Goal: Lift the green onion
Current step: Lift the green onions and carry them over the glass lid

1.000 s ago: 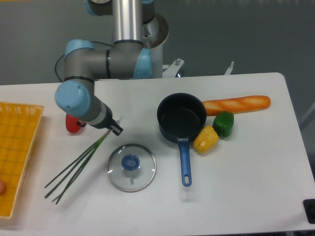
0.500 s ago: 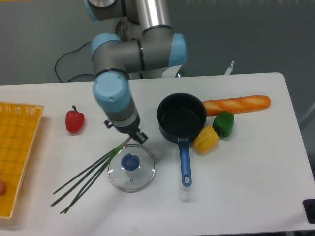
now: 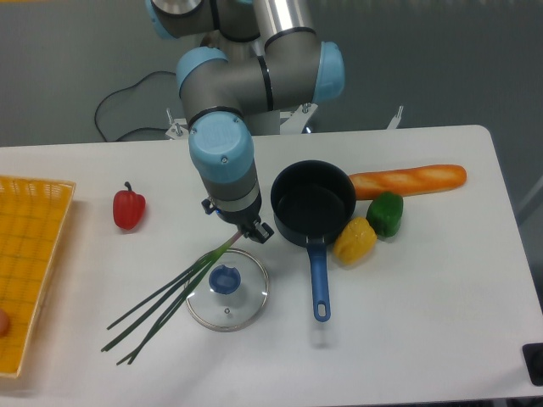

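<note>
The green onion [image 3: 165,297] is a bunch of long thin dark-green stalks with a pale end at the upper right. That pale end sits in my gripper [image 3: 251,232], which is shut on it, just left of the black pan [image 3: 312,202]. The stalks slope down and to the left, fanning out toward the table's front left. Their upper part crosses the edge of the glass lid [image 3: 226,288]. Whether the stalk tips touch the table, I cannot tell.
A blue pan handle [image 3: 319,280] points toward the front. A yellow pepper [image 3: 354,241], a green bell pepper [image 3: 385,214] and a baguette [image 3: 409,180] lie right of the pan. A red pepper [image 3: 129,209] sits at left, an orange basket [image 3: 30,263] at the far left.
My gripper has carried the green onion's pale end to the right, from beside the red pepper to next to the pan. The stalks trailed along over the lid's edge.
</note>
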You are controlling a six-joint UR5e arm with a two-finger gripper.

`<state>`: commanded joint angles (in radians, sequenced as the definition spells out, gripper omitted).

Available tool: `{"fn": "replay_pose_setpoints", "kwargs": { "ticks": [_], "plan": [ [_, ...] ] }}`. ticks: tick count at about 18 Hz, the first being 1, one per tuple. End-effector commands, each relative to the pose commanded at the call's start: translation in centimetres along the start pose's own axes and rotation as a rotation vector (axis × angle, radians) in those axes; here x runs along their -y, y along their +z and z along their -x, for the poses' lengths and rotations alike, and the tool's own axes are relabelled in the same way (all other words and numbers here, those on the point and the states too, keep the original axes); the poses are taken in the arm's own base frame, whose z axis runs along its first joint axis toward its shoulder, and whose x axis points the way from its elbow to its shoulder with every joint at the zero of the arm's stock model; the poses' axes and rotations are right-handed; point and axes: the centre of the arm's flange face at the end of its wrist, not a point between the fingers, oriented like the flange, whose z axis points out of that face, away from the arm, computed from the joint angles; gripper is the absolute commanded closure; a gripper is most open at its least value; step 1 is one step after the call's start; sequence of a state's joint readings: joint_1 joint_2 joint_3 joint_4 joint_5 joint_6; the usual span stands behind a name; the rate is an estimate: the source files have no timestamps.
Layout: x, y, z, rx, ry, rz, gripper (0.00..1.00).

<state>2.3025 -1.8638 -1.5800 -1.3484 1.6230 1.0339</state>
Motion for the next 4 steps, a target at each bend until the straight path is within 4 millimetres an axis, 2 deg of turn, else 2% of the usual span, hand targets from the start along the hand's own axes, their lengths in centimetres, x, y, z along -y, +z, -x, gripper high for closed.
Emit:
{"fn": "replay_pose_setpoints", "kwargs": {
  "ticks": [4],
  "plan": [
    [0.1, 0.2, -0.28, -0.005, 0.002, 0.0, 0.81]
  ]
}}
